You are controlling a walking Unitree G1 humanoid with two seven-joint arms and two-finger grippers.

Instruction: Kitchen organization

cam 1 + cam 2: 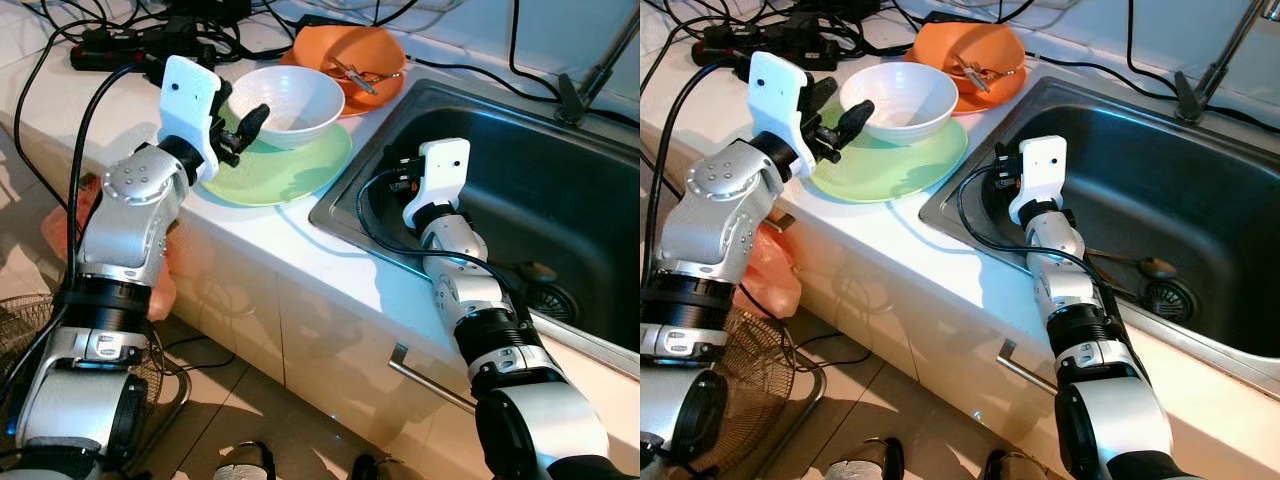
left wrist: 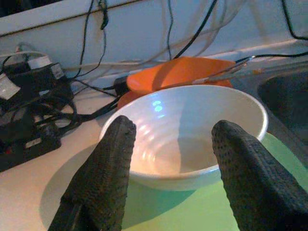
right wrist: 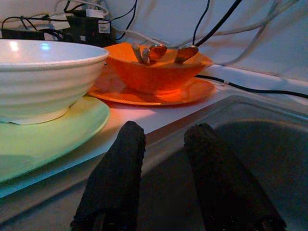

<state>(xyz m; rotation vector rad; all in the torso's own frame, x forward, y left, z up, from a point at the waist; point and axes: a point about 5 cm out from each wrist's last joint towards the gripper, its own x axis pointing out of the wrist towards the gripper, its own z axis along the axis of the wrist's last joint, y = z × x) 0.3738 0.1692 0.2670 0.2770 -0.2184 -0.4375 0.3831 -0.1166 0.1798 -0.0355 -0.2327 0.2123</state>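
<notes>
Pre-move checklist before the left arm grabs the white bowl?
1. Left pincer open: ok, its fingers stand apart with a gap between them.
2. Aligned with the white bowl: ok, the bowl sits between the fingers in the left wrist view.
3. Contact with the bowl: cannot tell, the fingertips sit at its near rim.
4. Bowl empty: ok, nothing visible inside.
5. Bowl seated on the green plate: ok, upright; the plate may shift when the bowl is lifted.
6. Right pincer clear: ok, open over the near edge of the sink, away from the bowl.
</notes>
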